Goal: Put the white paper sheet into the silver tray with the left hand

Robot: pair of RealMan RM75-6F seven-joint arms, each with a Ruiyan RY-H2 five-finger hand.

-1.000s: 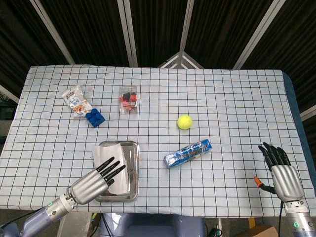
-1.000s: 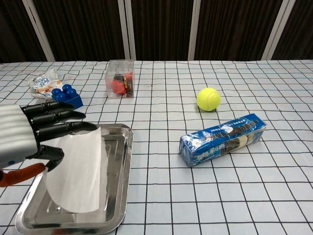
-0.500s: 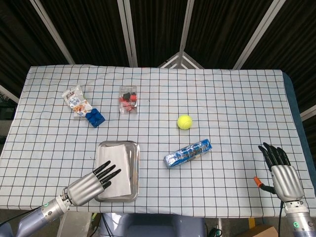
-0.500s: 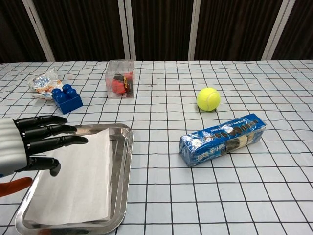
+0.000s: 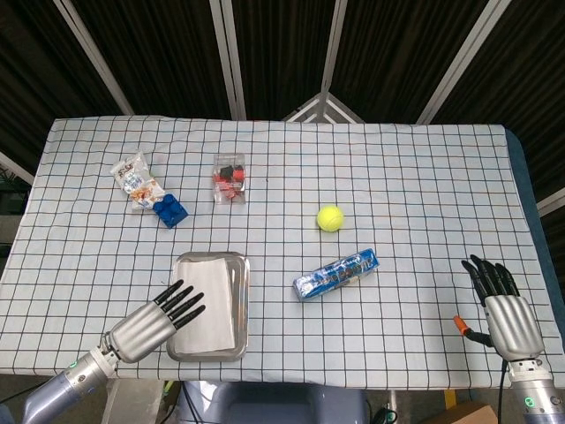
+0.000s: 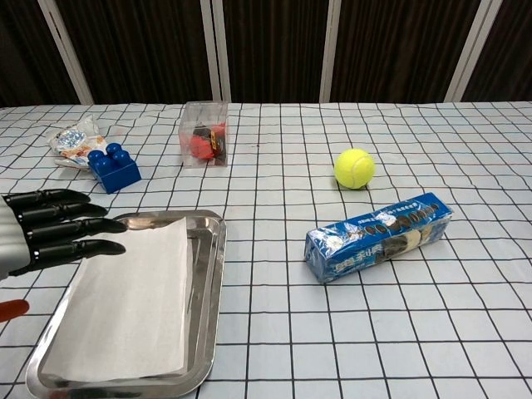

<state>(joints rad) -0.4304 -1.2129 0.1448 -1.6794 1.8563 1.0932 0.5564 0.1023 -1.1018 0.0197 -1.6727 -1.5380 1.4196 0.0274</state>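
White paper sheet (image 6: 125, 312) lies flat in the silver tray (image 6: 208, 316) at lower left, long axis running toward the camera. The left hand (image 5: 150, 322), fingers spread and empty, hovers just left; the right hand (image 5: 503, 309) rests open far right.

The left hand (image 5: 148, 325) is stretched out flat, palm down, its black fingers (image 6: 71, 224) straight, spread slightly apart and holding nothing. Behind them the silver back of the hand runs into the forearm, which leaves the head view at the lower left corner. The right hand (image 5: 506, 309) rests at the far right, fingers (image 5: 490, 275) extended and apart, empty, its wrist directly behind them.
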